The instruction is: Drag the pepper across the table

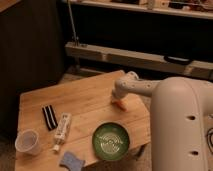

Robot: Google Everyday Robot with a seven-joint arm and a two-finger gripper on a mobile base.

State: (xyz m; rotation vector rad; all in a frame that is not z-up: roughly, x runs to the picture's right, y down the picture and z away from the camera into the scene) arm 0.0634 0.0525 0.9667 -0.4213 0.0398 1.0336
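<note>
The pepper (120, 104) is a small orange-red shape on the light-wood table (85, 100), near its right side, above and right of the green plate (112, 140). My gripper (116, 98) reaches down from the white arm (145, 89) and sits right over the pepper, covering most of it. Only the pepper's lower orange end shows beneath the gripper.
A green plate sits near the front edge. A white tube (62, 130) and a black striped bar (48, 117) lie at the left. A clear cup (27, 142) stands at the front left corner. A blue sponge (71, 161) lies at the front edge. Metal rails (135, 56) run behind.
</note>
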